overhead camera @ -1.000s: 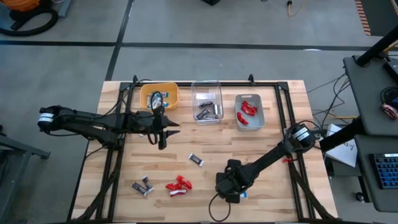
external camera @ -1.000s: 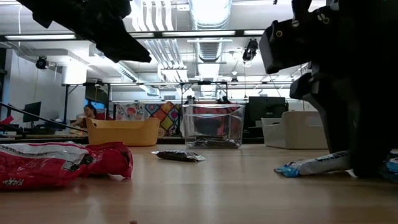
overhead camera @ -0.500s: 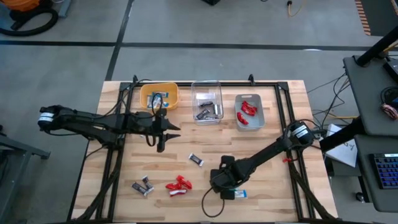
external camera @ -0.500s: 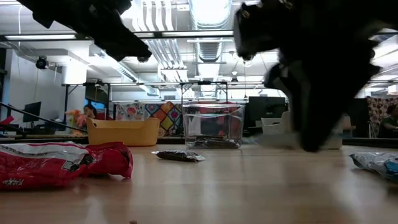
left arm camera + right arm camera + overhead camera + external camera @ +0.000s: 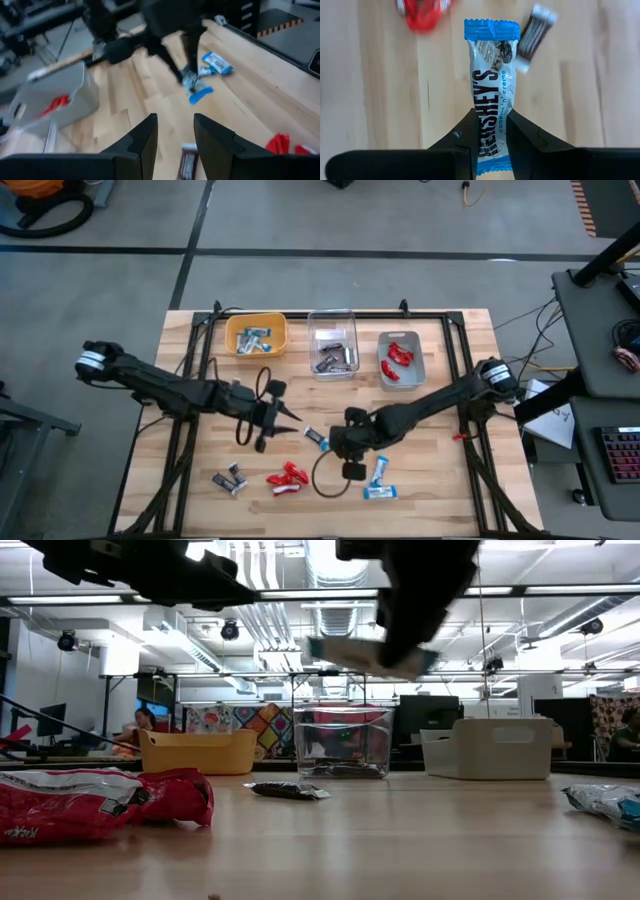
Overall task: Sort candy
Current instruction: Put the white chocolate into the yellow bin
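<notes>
**Right gripper pinching a blue-and-white candy above mid-table**

While the left gripper point(image 5: 268, 430) is hovering left of centre in the high view with its fingers parted and empty, the right gripper point(image 5: 489, 131) is clamping a blue-and-white candy point(image 5: 491, 80) just right of it. Two more blue-and-white candies point(image 5: 379, 481) are lying lower right, red candies point(image 5: 287, 478) lower centre, brown candies point(image 5: 231, 479) lower left.

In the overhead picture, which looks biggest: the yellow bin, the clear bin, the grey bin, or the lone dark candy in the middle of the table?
1. Yellow bin, clear bin and grey bin: they look too much alike in size to rank.
2. Lone dark candy, much the smallest.
</notes>
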You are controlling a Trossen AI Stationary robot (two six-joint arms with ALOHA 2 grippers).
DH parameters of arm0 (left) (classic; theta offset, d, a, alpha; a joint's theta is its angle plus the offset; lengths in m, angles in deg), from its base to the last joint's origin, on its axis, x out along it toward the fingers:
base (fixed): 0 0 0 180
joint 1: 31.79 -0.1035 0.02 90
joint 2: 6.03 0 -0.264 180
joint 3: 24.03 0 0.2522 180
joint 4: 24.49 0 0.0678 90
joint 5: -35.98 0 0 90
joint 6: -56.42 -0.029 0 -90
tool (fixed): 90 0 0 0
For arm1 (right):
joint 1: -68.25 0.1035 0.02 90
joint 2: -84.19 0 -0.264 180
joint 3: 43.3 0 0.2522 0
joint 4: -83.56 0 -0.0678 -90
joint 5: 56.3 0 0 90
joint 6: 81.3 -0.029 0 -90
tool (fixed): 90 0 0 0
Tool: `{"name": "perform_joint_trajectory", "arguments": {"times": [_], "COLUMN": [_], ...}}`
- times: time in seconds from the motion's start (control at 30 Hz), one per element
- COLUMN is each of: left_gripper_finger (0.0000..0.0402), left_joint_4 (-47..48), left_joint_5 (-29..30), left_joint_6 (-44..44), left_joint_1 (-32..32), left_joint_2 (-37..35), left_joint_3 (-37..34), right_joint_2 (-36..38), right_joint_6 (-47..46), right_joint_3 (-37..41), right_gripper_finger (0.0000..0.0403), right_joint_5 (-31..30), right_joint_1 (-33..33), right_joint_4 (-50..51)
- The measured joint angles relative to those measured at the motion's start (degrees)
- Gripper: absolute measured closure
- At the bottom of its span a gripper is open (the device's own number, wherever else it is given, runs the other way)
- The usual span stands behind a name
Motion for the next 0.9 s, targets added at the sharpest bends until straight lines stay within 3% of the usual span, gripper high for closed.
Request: {"name": "perform_joint_trajectory", "arguments": {"times": [0.23,0.57,0.9], "left_gripper_finger": [0.029,0.029,0.029], "left_joint_4": [-7.2,-8.48,-9.52], "left_joint_5": [0.07,0.09,0.13], "left_joint_6": [-2.98,-5.4,-5.45], "left_joint_1": [1.11,1.61,1.63], "left_joint_2": [5.77,7.99,7.8], "left_joint_3": [0.01,0.12,0.12], "right_joint_2": [1.8,1.81,1.81], "right_joint_6": [2.65,4.26,4.1], "right_joint_3": [0.0,0.04,0.04], "right_gripper_finger": [0.0333,0.0334,0.0334], "right_joint_5": [5.71,15.21,18.14], "right_joint_1": [-3.97,-8.24,-11.59], "right_joint_4": [-7.29,-12.55,-15.3]}}
